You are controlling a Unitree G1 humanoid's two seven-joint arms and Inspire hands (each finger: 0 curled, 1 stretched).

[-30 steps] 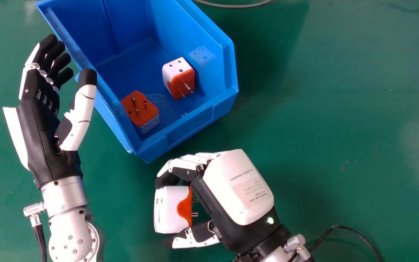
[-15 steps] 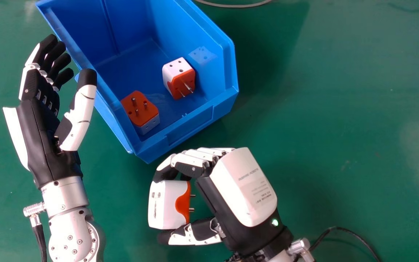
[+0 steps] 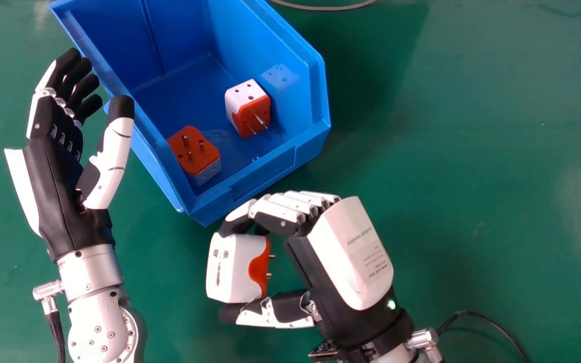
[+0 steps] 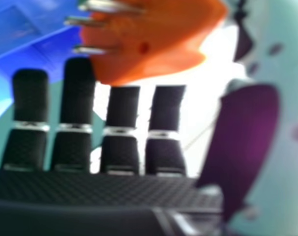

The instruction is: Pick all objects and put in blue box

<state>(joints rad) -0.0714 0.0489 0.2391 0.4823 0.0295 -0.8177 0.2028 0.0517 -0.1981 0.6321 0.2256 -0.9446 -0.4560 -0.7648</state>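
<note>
Fingers [image 3: 275,214] of the right hand [image 3: 348,252] are curling over one side of a plug [image 3: 232,267] while its thumb is bracing the other, so they're gripping it between them, pins facing the palm. That hand is slanting in from the head view's bottom edge, back upward, near the box [image 3: 265,174]; its forearm is running out of view. Some fingertips are hiding behind the fingers and plug. Beside the box, the left hand [image 3: 56,186] is resting open, fingers relaxed. Inside are lying a second plug [image 3: 247,108] and a third plug [image 3: 194,154].
</note>
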